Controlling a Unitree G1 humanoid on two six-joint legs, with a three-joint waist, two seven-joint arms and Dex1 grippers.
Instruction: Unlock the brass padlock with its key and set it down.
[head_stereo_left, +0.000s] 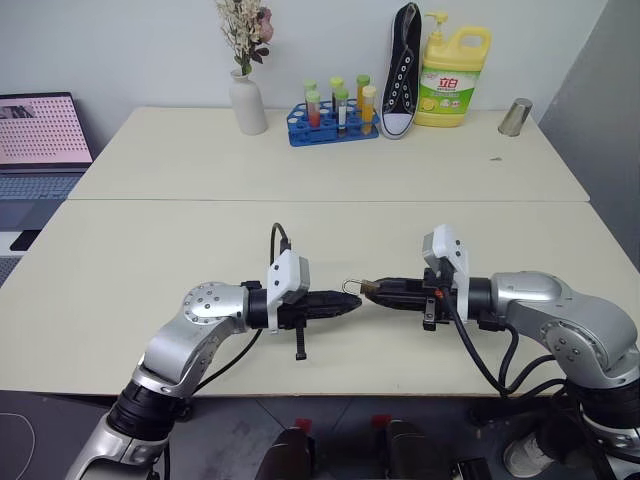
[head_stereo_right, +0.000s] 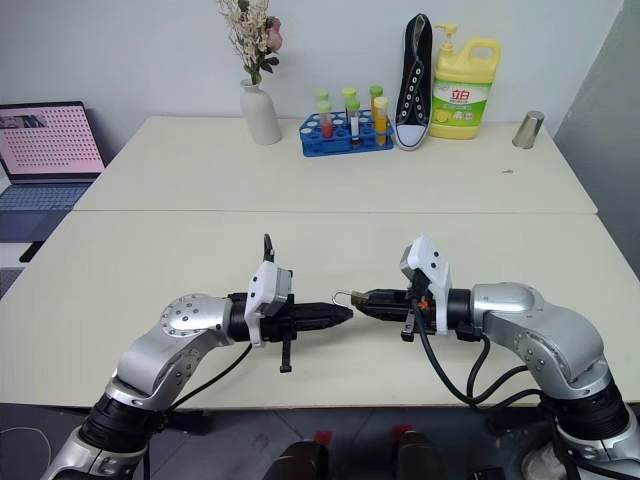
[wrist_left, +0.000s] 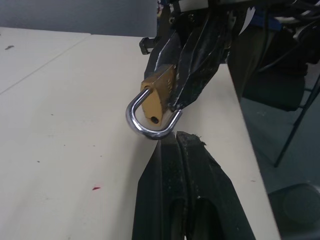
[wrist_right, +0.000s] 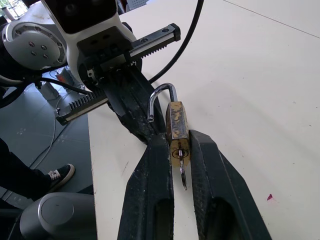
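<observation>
Two grippers meet tip to tip above the bench (head_stereo_left: 150, 270). Left gripper (head_stereo_left: 352, 303) fully closed, nothing in it, tips just short of the shackle. Brass padlock (wrist_right: 177, 131) clamped in right gripper (wrist_right: 178, 150), key in the keyhole, shackle sprung open and pointing toward the left gripper.

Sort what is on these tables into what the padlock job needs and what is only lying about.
Belongs to the job:
- small brass padlock with silvery shackle sprung open, key in its keyhole
- right gripper, clamping the padlock's body
- left gripper, shut, at the shackle

Lying about:
- white vase of dried flowers
- blue test-tube rack
- black sneaker
- yellow detergent bottle
- metal cup
- laptop
</observation>
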